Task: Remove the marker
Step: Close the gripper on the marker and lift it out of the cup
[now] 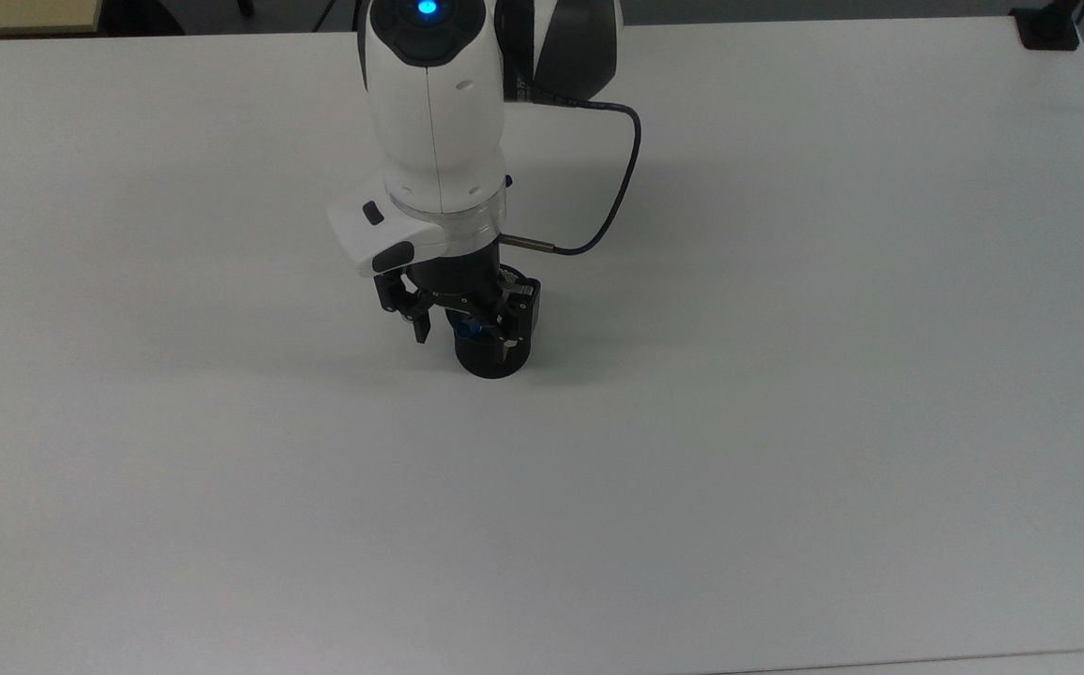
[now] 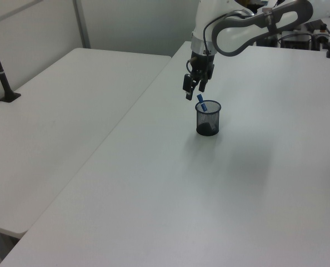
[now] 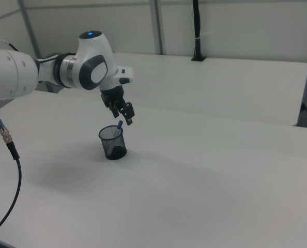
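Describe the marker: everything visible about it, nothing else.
The marker stands tilted inside the black mesh cup, leaning on its rim. Its blue capped end pokes above the rim, toward the left view's left; the rest is dimly seen through the mesh. In the top view a bit of blue shows between the fingers of the gripper, which is open and hovers just above it, not gripping. The cup sits on the white table.

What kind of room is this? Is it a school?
Probably a robot lab or workshop, not a classroom. A white robot arm reaches over a big plain white table that holds just a black mesh cup with a marker in it, and black poles are clamped to the tables.
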